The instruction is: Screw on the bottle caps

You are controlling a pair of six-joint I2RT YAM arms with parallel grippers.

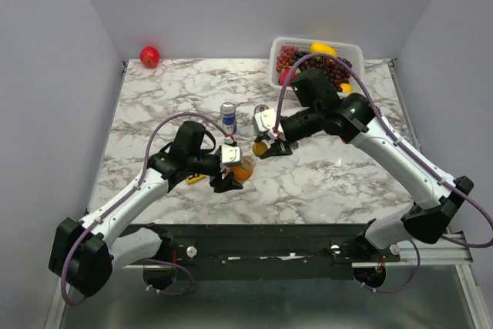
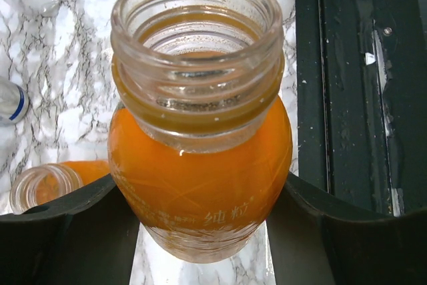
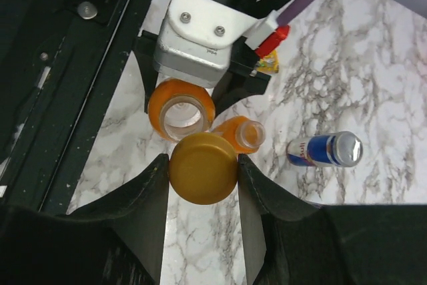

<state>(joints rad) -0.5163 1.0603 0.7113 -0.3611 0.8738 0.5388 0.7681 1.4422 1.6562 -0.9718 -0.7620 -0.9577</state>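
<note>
Marble tabletop (image 1: 154, 105), grey walls. Near centre: open orange bottle (image 2: 200, 171) clamped in left gripper (image 1: 235, 175); gold cap (image 3: 203, 168) pinched in right gripper (image 1: 266, 146), just beside the mouth. Capping step, probably; next: centre, lower, twist.

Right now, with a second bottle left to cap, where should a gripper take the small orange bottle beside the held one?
Take the second bottle by its wide orange body, from above, fingers across its sides. It seems to stand upright with its mouth open, and the threaded neck must stay free for capping.
</note>
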